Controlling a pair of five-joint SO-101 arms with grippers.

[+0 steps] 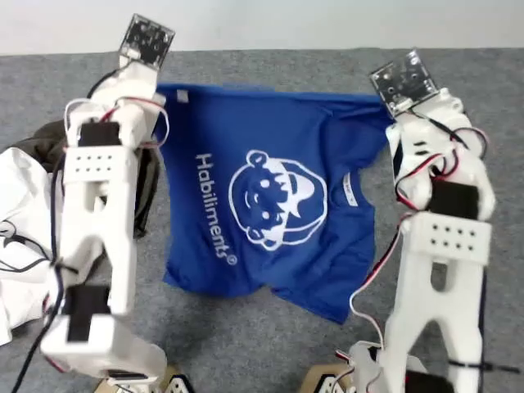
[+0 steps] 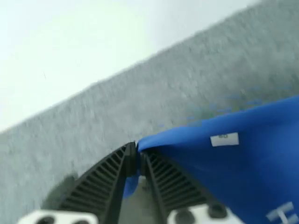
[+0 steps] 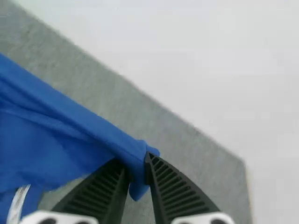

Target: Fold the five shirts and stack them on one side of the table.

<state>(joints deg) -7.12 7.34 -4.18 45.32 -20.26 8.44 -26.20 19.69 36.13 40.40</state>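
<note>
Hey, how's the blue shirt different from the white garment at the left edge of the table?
The blue shirt is held up, spread out over mid-table, white print up; the white garment is bunched at the edge. The left gripper and right gripper each pinch a far corner of the blue shirt; nothing grips the white garment. The white garment rests on the grey table.

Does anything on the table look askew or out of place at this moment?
The blue shirt, pinched at two far corners by the left gripper and the right gripper, hangs crooked: its near edge is rumpled and slants. A white garment and a dark garment sit heaped, unfolded, by the left arm.
</note>
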